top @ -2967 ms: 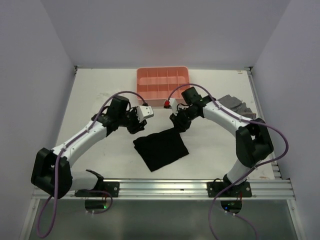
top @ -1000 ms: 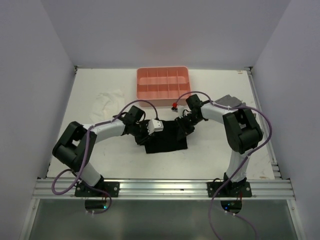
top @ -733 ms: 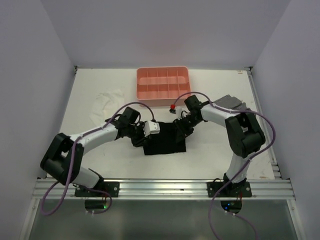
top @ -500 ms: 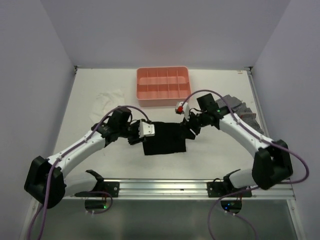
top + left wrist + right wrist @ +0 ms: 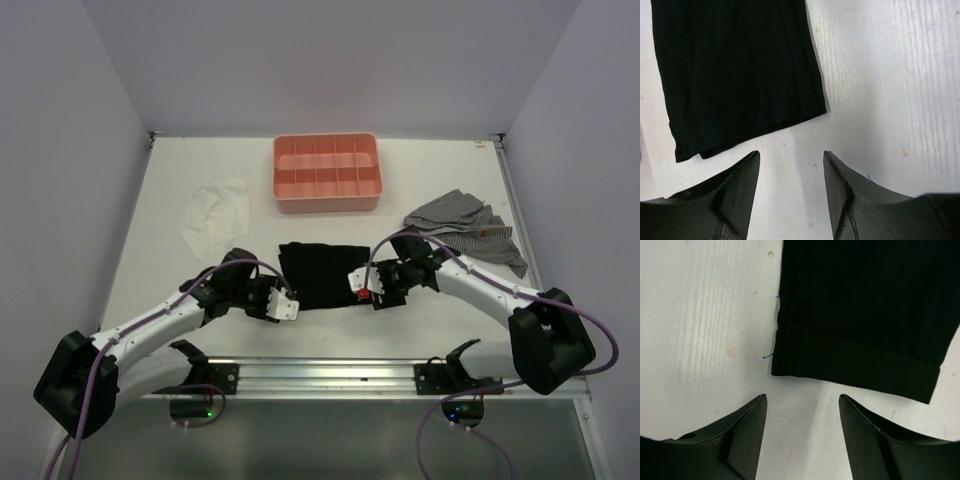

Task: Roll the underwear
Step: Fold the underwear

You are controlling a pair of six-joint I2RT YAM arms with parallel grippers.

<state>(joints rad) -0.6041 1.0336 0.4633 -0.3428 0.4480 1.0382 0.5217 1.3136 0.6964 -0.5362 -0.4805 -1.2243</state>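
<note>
Looking down from the overhead camera, I see the underwear (image 5: 322, 275) lying flat on the table (image 5: 150, 250) as a black, roughly square patch, between the two arms and a little nearer to me than the pink tray (image 5: 327, 207), which sits apart from it toward the back. My left gripper (image 5: 272, 301) is low at the garment's near left corner and my right gripper (image 5: 375, 289) is low at its near right edge. On the left wrist camera the left gripper (image 5: 790, 159) has its jaws spread with only bare table between them, and the underwear (image 5: 740, 65) starts just ahead of the fingertips, not touching them. On the right wrist camera the right gripper (image 5: 802, 400) is likewise spread and holding nothing; the underwear (image 5: 865, 315) lies just beyond, showing a folded band along its closest edge. A thin white cloth (image 5: 213, 210) lies crumpled at the left of the table, and a grey checked cloth (image 5: 465, 225) is bunched at the right, both well clear of the garment.
</note>
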